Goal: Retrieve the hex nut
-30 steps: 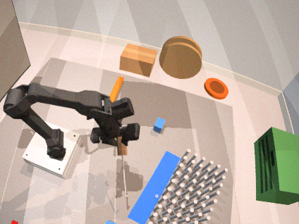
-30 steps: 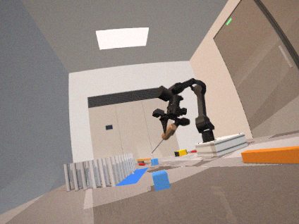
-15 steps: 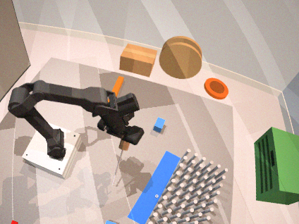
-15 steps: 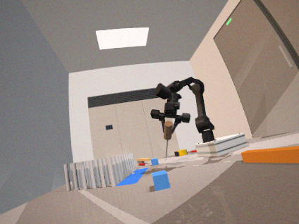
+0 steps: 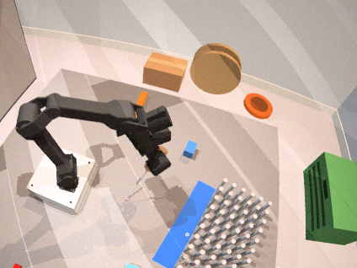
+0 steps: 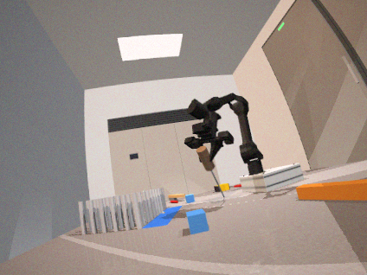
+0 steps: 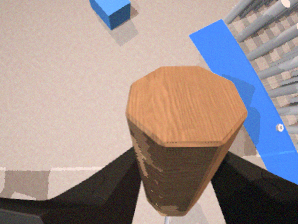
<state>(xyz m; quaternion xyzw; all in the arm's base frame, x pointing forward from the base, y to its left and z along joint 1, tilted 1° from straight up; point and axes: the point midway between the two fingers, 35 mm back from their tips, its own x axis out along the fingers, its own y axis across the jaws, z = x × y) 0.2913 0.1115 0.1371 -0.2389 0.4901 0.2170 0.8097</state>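
The small hex nut (image 5: 187,234) (image 7: 278,128) lies on the blue taped strip (image 5: 198,200) (image 6: 162,217) (image 7: 215,42), towards its spacer side. The metal spacers (image 5: 227,227) (image 6: 121,209) (image 7: 272,47) stand upright in rows behind the strip. My gripper (image 5: 155,159) (image 6: 208,157) (image 7: 174,151) is shut on the wooden handle (image 6: 206,156) (image 7: 185,107) of a tool. Its thin shaft (image 5: 136,184) (image 6: 217,183) slants down, outside the field, on the arm base's side of the strip. Whether its tip touches the table I cannot tell. The fingers hide part of the handle.
A blue block (image 5: 190,148) (image 6: 197,221) (image 7: 112,11) lies beyond the strip's far end. An orange bar (image 5: 142,99) (image 6: 333,190) lies beyond the arm. A yellow and black object (image 6: 223,187) lies near the white arm base (image 5: 50,181) (image 6: 277,176). A green cabinet (image 5: 341,198) stands beyond the spacers.
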